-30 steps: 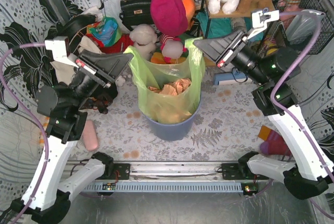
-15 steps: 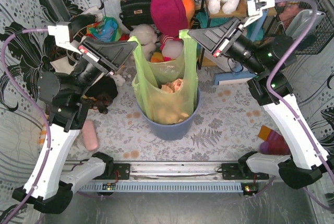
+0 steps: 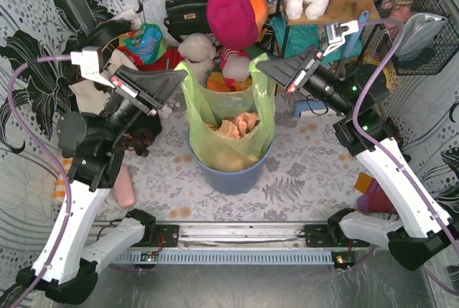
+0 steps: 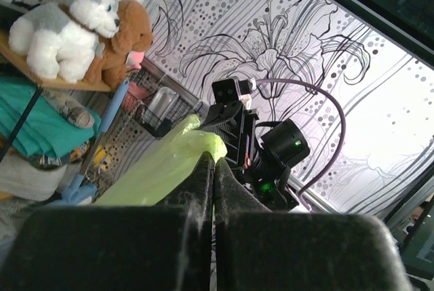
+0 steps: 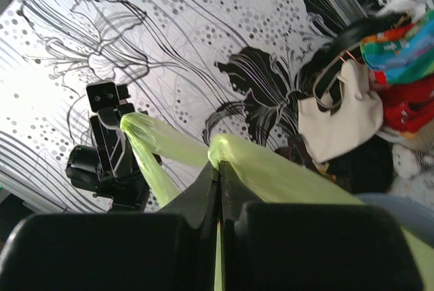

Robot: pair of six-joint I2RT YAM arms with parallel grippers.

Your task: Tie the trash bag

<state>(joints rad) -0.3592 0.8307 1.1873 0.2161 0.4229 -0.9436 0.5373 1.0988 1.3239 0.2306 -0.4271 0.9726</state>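
— What is left of the bin [image 3: 234,176]?
— The left gripper [image 3: 179,74], up above the bin's left rim; its jaws are pinched tight on the left top corner of the trash bag [image 3: 231,107]; in its own wrist view a fold of green plastic [image 4: 163,165] comes out past the closed fingers [image 4: 199,192].

— And the bag itself?
— It sits in the bin, its lower part inside and pressed against the rim; its two top corners are pulled up well above the bin, so the mouth stands open between them; crumpled tan waste [image 3: 238,124] shows inside and through the thin plastic.

— Right of the bin?
— The right gripper [image 3: 262,64], above the bin's right rim and level with the other one; it too is clamped on the bag, on the right top corner; its wrist view shows the green film [image 5: 271,169] running out from between the closed fingers [image 5: 203,192].

— Anything else round the bin?
— A pink thing [image 3: 125,187] lies on the patterned table [image 3: 301,171] to the left of the bin; a cream tote bag [image 5: 342,118] lies farther left and back; a black handbag [image 3: 186,10] and soft toys [image 3: 233,17] stand behind the bin.
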